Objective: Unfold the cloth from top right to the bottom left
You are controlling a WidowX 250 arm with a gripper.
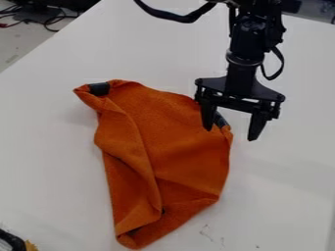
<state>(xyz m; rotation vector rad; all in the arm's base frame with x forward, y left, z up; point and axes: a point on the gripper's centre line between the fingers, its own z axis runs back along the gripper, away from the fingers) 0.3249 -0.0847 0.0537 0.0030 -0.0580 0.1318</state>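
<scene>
The gripper point(231, 133) hangs at the upper right with its two fingers spread apart, pointing down. Below and to its left lies the orange cloth point(183, 142), crumpled and partly folded on the white table. One finger overlaps the cloth's upper right edge, beside a dark patch on that corner; the other is to the right of the cloth. The cloth's upper right corner is visible between the fingers. Whether the gripper touches the cloth, I cannot tell. A second dark patch marks the cloth's top left corner, and long folds run down its left side to the bottom.
The white table point(59, 162) surrounds the cloth, its left edge slanting across the upper left. Cables point(49, 18) lie beyond that edge. A black and yellow object point(13, 242) shows at the bottom left corner.
</scene>
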